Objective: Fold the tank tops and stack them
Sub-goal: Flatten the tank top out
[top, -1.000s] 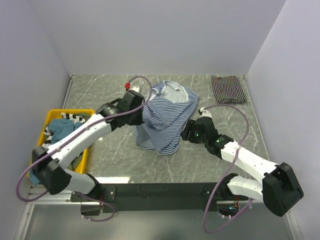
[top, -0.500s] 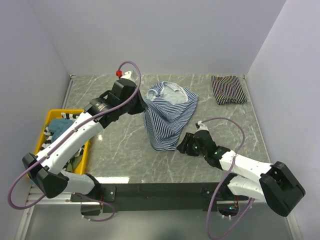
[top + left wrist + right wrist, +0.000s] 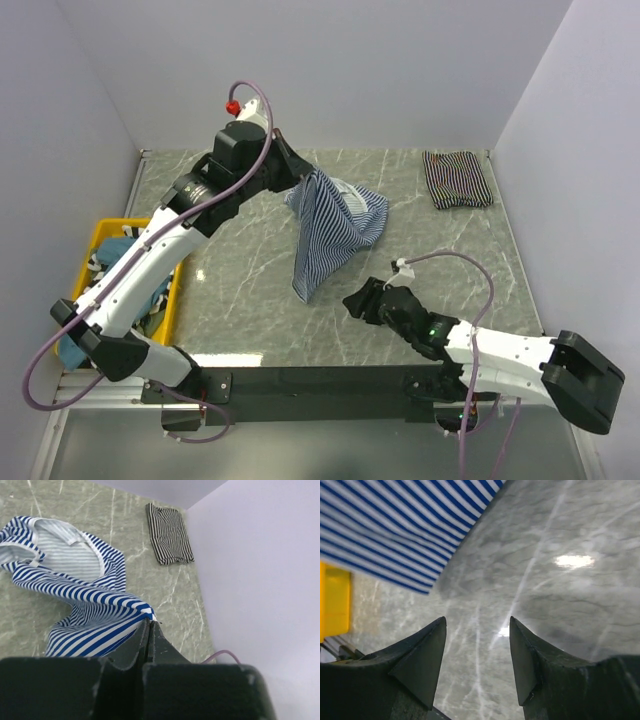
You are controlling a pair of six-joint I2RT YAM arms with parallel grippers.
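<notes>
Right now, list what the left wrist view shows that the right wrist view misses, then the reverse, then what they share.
Only the left wrist view: the left gripper pinched shut on an edge of the blue-and-white striped fabric tank top, and a folded black-and-white striped tank top near the far corner. Only the right wrist view: the right gripper, open and empty, and a yellow plastic bin's edge. Both: the blue-striped top and the grey-green marbled tabletop.

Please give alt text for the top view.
The left end effector holds a blue striped tank top up by one edge over the table. The right end effector is open and empty. A folded top lies far right.
</notes>
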